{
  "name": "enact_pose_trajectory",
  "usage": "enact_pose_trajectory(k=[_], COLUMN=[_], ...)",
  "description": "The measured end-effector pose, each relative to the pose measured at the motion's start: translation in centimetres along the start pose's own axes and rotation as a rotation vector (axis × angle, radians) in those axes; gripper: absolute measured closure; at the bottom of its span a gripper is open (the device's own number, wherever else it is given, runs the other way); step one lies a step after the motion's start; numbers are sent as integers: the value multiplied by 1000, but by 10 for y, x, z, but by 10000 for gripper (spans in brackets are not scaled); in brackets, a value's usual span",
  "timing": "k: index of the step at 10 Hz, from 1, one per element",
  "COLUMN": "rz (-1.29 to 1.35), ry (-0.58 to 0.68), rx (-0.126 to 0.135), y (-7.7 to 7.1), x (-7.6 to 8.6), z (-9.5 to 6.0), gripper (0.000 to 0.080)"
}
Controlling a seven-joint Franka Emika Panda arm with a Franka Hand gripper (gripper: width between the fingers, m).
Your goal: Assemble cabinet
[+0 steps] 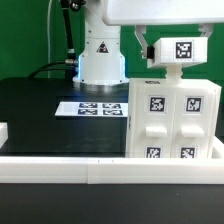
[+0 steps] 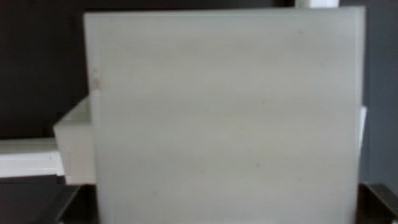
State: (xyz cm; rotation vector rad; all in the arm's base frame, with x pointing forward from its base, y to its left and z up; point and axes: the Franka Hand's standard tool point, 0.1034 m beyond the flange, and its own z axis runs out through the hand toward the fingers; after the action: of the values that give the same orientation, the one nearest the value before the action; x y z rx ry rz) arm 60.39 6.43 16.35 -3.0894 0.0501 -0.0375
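Cabinet (image 1: 172, 118) stands upright at the exterior view's right, on the black table (image 1: 40, 110) and against the white rail (image 1: 60, 165) along the near edge; 4 tagged panels face the camera. The arm reaches in from above, with its wrist low over the cabinet's top. Gripper (image 1: 150, 46) holds 1 small tagged block (image 1: 181, 50) there. Its fingers are not discernible (a plain white face fills the wrist view), but it is closed on the block. Marker board (image 1: 100, 107) lies flat farther toward the exterior view's left.

The cabinet (image 1: 172, 120), a tall white box, stands upright just below the gripper (image 1: 152, 45). Its face carries small raised panels with black-and-white square tags. Close to the wrist camera, a plain white side fills the view.
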Motion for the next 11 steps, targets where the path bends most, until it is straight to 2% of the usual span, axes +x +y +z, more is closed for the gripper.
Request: enact_pose_trajectory(k=[4,7,11], rz=[-25,-25,-26], ry=[14,61,63], rx=[-4,-2,-2], y=[0,-1,-1], x=[3,0,0], z=[10,10,10], gripper=[236,236,236])
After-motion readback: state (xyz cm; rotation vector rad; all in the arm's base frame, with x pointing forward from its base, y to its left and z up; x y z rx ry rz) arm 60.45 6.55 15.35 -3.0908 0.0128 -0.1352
